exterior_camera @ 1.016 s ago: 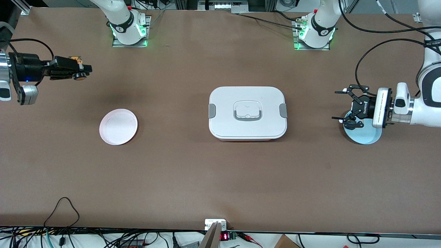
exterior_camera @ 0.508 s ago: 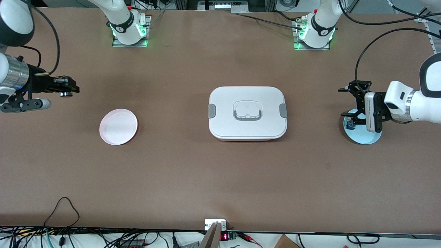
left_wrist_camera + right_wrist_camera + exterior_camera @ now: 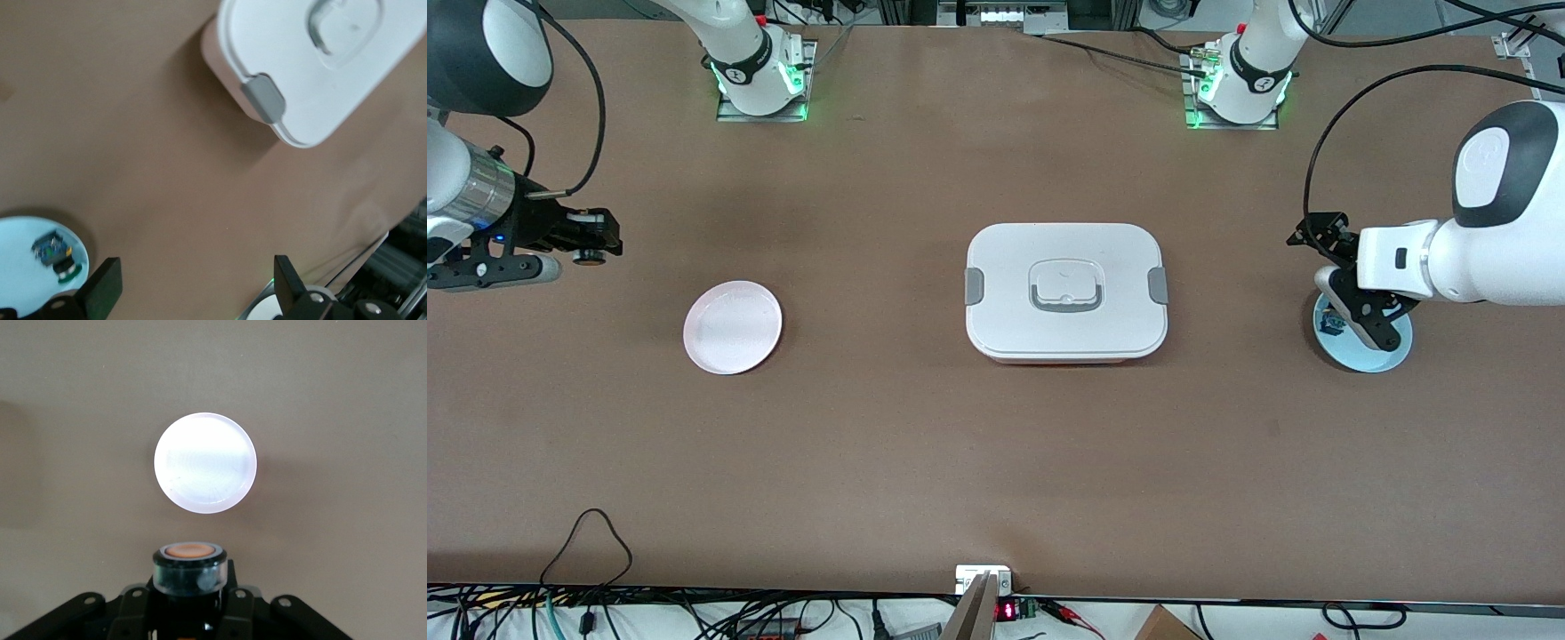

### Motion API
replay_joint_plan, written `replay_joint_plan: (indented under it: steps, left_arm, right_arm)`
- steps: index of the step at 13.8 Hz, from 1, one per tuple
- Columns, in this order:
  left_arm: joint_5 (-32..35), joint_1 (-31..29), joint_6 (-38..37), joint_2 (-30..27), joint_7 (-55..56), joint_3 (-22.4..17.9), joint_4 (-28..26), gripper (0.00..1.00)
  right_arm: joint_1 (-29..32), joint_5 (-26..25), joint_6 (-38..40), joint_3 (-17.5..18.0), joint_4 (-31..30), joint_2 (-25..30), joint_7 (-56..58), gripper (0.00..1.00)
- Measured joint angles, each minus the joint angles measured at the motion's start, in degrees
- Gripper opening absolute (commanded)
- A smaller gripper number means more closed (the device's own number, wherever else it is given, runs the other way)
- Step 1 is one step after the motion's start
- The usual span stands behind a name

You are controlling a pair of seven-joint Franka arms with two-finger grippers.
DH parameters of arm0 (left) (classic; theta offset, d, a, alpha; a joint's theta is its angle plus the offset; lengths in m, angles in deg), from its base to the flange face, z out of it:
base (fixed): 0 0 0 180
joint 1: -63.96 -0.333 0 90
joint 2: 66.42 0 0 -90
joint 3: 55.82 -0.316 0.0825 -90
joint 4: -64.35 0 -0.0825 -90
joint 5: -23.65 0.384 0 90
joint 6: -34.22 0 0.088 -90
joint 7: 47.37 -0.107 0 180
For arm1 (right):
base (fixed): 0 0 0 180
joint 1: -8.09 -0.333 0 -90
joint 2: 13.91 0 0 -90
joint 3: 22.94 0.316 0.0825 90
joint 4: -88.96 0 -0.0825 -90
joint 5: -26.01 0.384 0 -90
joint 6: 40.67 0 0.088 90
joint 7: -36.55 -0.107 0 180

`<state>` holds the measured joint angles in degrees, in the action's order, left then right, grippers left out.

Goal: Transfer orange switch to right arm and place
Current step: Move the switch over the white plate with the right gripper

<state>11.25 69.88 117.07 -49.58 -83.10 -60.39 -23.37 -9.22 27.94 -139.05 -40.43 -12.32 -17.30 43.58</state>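
Orange is showing on the cap end of the orange switch (image 3: 190, 568), which the right gripper (image 3: 596, 244) is clamping between its closed fingers, up in the air over bare table at the right arm's end. In the right wrist view the stubby black body is sitting between the gripper's linkages, its long axis running straight out past the fingertips, with the clear collar and orange face leading toward twelve o'clock. In the front view the switch (image 3: 589, 259) is appearing as a small dark cylinder at the gripper's tip, and which way its axis is lying there is hard to tell. From that tip, the pink plate (image 3: 733, 327) is lying on the table at roughly four o'clock in the front view, well apart, with nothing on it; in the right wrist view the same plate (image 3: 205, 463) is lying at twelve o'clock from the orange face. Moving across, the white lidded box (image 3: 1066, 291) is sitting mid-table with its grey latches and handle recess facing up. At the left arm's end, the left gripper (image 3: 1327, 267) is hovering over the blue plate (image 3: 1383, 356) with its jaws spread wide and holding nothing. On that plate (image 3: 17, 263) the small green-capped blue component (image 3: 53, 251) is lying near the rim.
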Motion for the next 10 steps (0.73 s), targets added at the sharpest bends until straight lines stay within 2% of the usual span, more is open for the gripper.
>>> replay_joint_plan:
  steps: [6,10]
  left_arm:
    - [2.02,0.3,-0.26,-0.01,27.04,0.47,0.77,1.0]
    - [9.59,1.65,-2.86,-1.54,30.88,0.94,3.64,1.0]
  right_arm:
    - [-0.1,-0.08,-14.29,0.22,-11.31,0.38,1.35,0.0]
    - [0.03,-0.1,-24.66,0.2,-18.42,-1.04,3.05,0.0]
